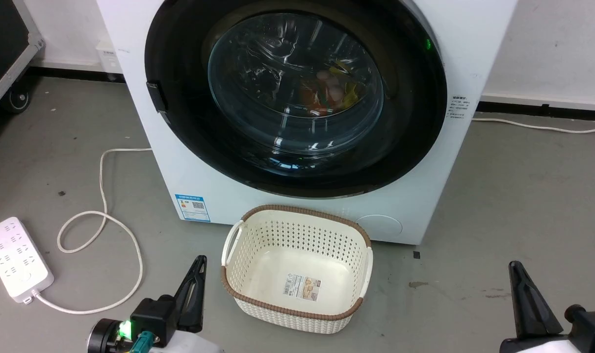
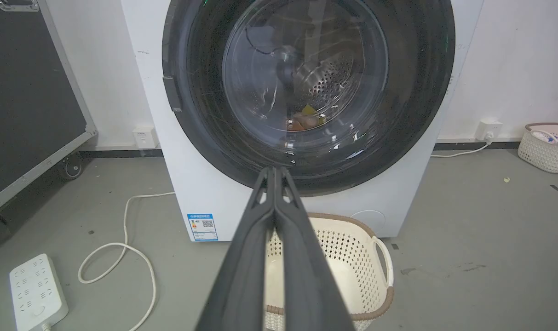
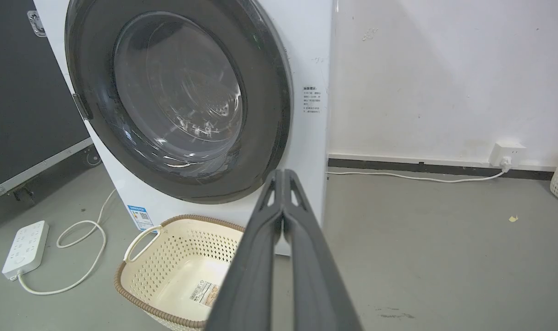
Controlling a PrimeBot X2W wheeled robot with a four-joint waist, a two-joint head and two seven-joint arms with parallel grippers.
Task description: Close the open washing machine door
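Note:
The washing machine door (image 1: 297, 93) is a big round black frame with a bulging clear glass window, lying flat against the white machine front (image 1: 145, 147); it looks shut, and coloured laundry shows through the glass. The same door (image 2: 306, 82) (image 3: 177, 96) faces both wrist cameras. My left gripper (image 1: 199, 260) is low at the left of the basket, fingers pressed together and empty; its tips (image 2: 273, 171) point at the door's lower rim from a distance. My right gripper (image 1: 515, 267) is low at the right, also shut and empty (image 3: 283, 172).
An empty cream perforated basket (image 1: 238, 235) with a brown rim stands on the grey floor right before the machine. A white power strip (image 1: 15, 257) and its looping cable (image 1: 106, 220) lie at the left. A black wheeled case (image 2: 25, 92) stands far left; another basket (image 2: 545, 147) far right.

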